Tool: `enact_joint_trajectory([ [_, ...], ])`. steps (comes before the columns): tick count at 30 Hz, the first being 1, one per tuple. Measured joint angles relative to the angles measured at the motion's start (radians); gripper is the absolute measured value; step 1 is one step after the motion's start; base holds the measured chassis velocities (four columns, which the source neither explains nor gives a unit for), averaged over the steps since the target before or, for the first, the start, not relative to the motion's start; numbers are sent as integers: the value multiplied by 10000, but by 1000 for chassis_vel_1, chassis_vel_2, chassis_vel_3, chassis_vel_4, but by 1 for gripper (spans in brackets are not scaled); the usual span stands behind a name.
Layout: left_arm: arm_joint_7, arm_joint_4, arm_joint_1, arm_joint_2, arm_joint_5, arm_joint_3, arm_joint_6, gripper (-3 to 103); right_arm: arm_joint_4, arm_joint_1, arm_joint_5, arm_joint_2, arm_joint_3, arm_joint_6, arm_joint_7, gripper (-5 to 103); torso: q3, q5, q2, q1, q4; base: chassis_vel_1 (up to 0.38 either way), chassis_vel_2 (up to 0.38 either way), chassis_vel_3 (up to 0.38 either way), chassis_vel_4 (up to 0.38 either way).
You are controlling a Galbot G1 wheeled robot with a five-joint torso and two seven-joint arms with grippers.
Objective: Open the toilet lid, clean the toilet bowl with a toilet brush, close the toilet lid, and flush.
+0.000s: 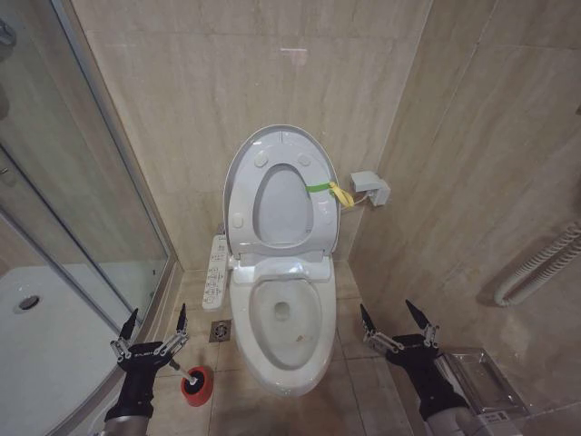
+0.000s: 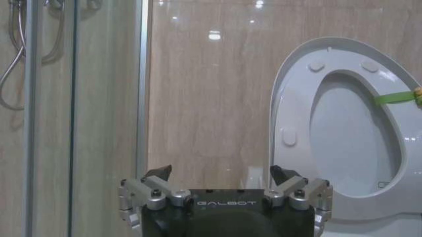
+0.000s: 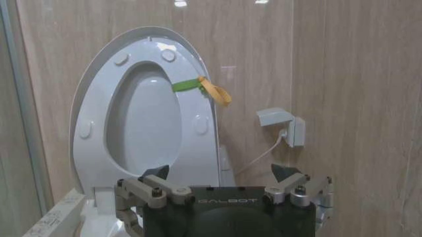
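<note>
Two grippers hang spread wide and empty, one either side of the toilet bowl (image 1: 280,320), which I take as the landmark. Behind the bowl the toilet lid (image 1: 243,177) already stands upright against the wall with the seat raised inside it, a yellow-green strap (image 1: 329,190) tied at its right edge. Left of the bowl, on the floor tiles, the toilet brush (image 1: 184,372) sits in its red holder (image 1: 197,385), handle leaning up toward the left gripper (image 1: 155,329), which hovers just above it. The right gripper (image 1: 396,320) waits across the bowl, so the left looks far better placed to reach the handle.
</note>
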Motion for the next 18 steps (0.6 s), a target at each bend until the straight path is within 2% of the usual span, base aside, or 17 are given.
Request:
enact_joint_trajectory([
  [18, 0, 0, 0, 0, 0, 0, 0, 100, 0, 0, 0, 0, 0, 0, 0, 100, 0, 0, 0, 0, 0, 0, 0, 0, 0],
])
